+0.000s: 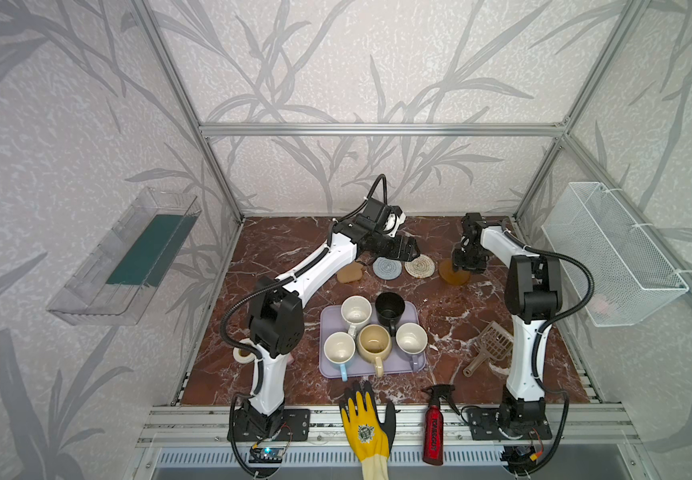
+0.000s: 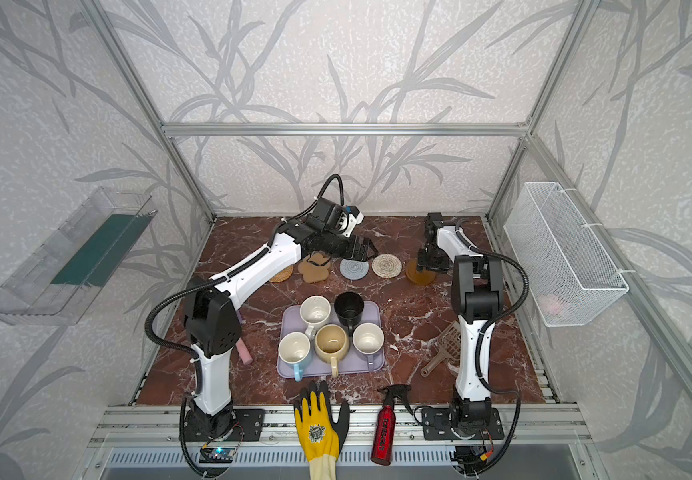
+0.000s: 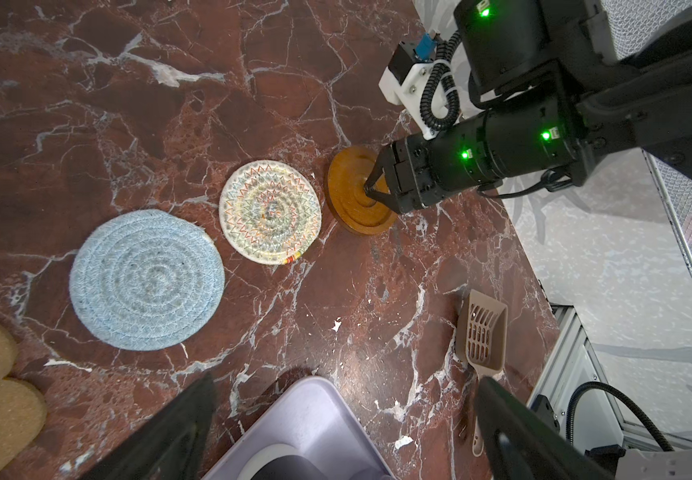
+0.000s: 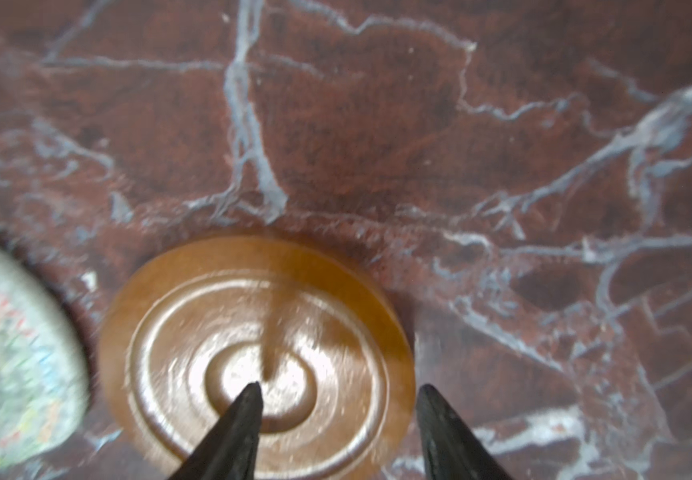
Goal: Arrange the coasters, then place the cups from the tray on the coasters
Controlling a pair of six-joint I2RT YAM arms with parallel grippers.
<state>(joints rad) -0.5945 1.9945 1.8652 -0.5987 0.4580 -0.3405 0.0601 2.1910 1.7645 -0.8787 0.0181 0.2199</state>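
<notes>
Your right gripper [image 4: 340,388] is low at the amber disc [image 4: 252,332], which lies at the right end of the coaster row. Its jaws are apart. One tip is over the disc's middle and the other is just past its edge. You cannot tell if a tip touches it. Your left gripper [image 3: 346,379] hangs above the row, jaws wide apart, with nothing in them.

A brown scoop [image 1: 491,347] lies right of the tray [image 1: 402,365]. A red spray bottle [image 1: 433,428] and a yellow glove [image 1: 367,424] lie at the near edge. Your left arm hides part of the orange coaster [image 2: 282,274].

You have five coasters: the orange coaster, the paw coaster [image 2: 314,269], the grey-blue coaster [image 3: 147,279], the cream coaster [image 3: 270,212] and the amber disc. You have five cups, all in the tray: the white speckled cup [image 1: 355,311], black cup [image 1: 390,307], light blue cup [image 1: 339,348], beige cup [image 1: 374,343] and lavender-grey cup [image 1: 411,338].

The row runs left to right along the far side. The cup handles point toward the near edge.
</notes>
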